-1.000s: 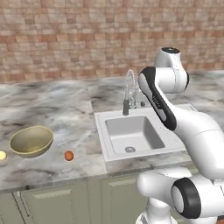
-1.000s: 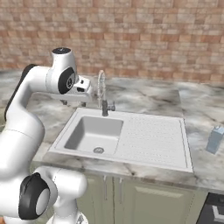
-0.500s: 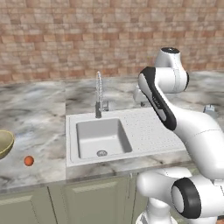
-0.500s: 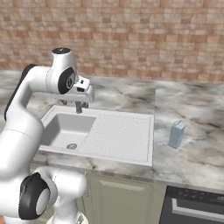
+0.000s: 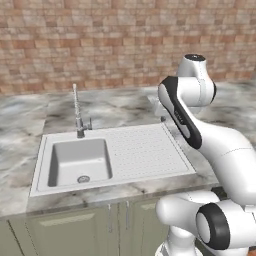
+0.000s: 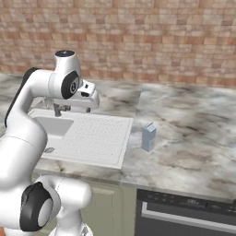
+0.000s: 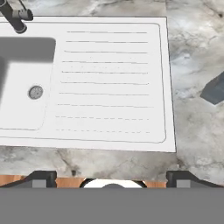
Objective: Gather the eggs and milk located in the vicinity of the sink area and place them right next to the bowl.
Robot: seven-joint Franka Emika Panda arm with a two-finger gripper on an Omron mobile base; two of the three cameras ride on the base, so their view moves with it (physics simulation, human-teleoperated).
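Nearest to the robot, the pincer (image 7: 112, 177) hangs high above the front edge of the marble surface (image 6: 193, 129), its two dark tips standing as far apart as they go with nothing between them. Just beyond and below lies the sink (image 5: 112, 157), its basin to one side and the ribbed drainboard (image 7: 107, 81) spread under the hand. The milk (image 6: 148, 137) stands upright on the surface just beside the drainboard's outer edge, and in the hand view it is only a dark shape (image 7: 215, 89) at the right border. No egg or bowl can be made out in these pictures. The main risk, as I judge it, is in the approach: the carton sits well off to one side of the hand's line, so a descent from here would meet the drainboard, not the carton. A sideways sweep that comes in too low could clip the gabled top and tip it over. Farther back, the tall faucet (image 5: 77, 112) rises behind the basin, and a wide swing of the arm could strike it.
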